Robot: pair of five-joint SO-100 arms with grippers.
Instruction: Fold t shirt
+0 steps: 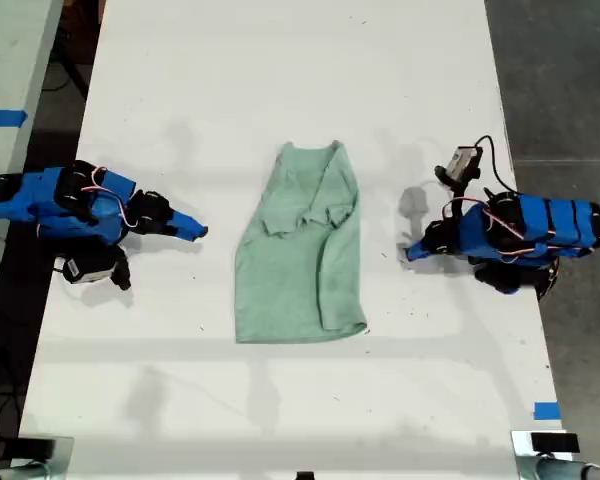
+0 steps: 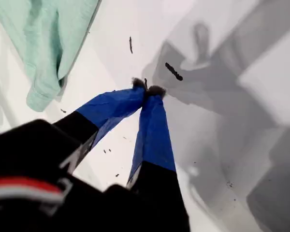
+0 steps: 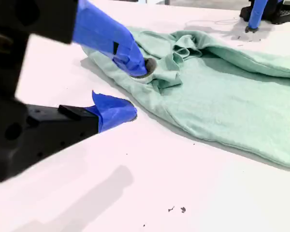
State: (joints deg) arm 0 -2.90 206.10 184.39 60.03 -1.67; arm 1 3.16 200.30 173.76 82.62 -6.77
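The pale mint-green t shirt (image 1: 300, 270) lies flat in the middle of the white table, sleeves folded in over its body, collar toward the far end. My first gripper (image 1: 410, 252) rests on the exterior view's right, shut with its blue fingertips (image 2: 147, 89) pressed together on bare table; the t shirt (image 2: 43, 38) hem corner lies off to one side of it. My second gripper (image 1: 198, 231) is on the exterior view's left, a short gap from the shirt. It stands open (image 3: 135, 92) with nothing between its fingers, facing the t shirt (image 3: 232, 96) and its bunched sleeve.
The white table (image 1: 280, 80) runs the length of the exterior view. A blue tape mark (image 1: 546, 410) sits near its front corner at the exterior view's right. Another table (image 1: 10, 60) stands past the exterior view's left edge. Dark floor lies beyond both sides.
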